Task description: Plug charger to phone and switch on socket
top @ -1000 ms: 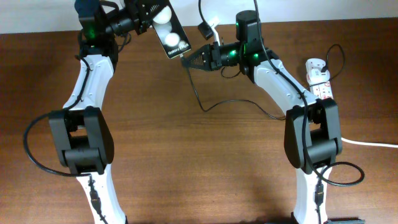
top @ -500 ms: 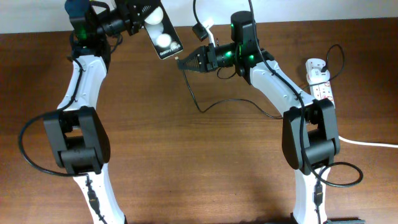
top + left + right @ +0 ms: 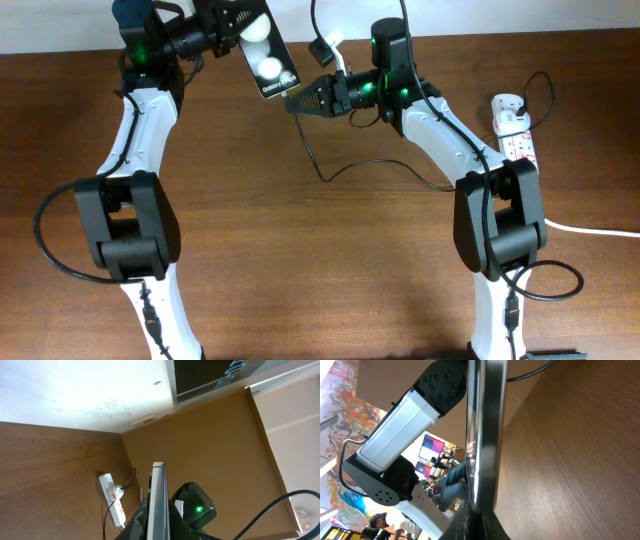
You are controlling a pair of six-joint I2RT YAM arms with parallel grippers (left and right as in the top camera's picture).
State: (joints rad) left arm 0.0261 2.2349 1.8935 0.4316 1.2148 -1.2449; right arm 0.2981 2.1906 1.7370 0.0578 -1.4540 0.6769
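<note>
My left gripper (image 3: 238, 22) is shut on the phone (image 3: 264, 55), a black slab with two white round patches, and holds it in the air at the back left. My right gripper (image 3: 298, 101) is shut on the charger's plug tip, which meets the phone's lower end. The thin black charger cable (image 3: 330, 176) hangs down and runs right to the white socket strip (image 3: 516, 135). In the left wrist view the phone (image 3: 159, 500) is edge-on, with the socket (image 3: 115, 505) beyond. In the right wrist view the phone (image 3: 485, 435) is edge-on above my fingers (image 3: 482, 522). The plug itself is hidden.
The socket's thick white cord (image 3: 600, 230) leaves at the right edge. A white adapter (image 3: 508, 104) sits in the strip's far end. A small black and white part (image 3: 330, 45) hangs behind the right gripper. The wall lies just behind the table's back edge.
The phone and left gripper shifted slightly left, then a little back right. The right gripper moved left with the plug tip, bringing it toward the phone's lower end.
</note>
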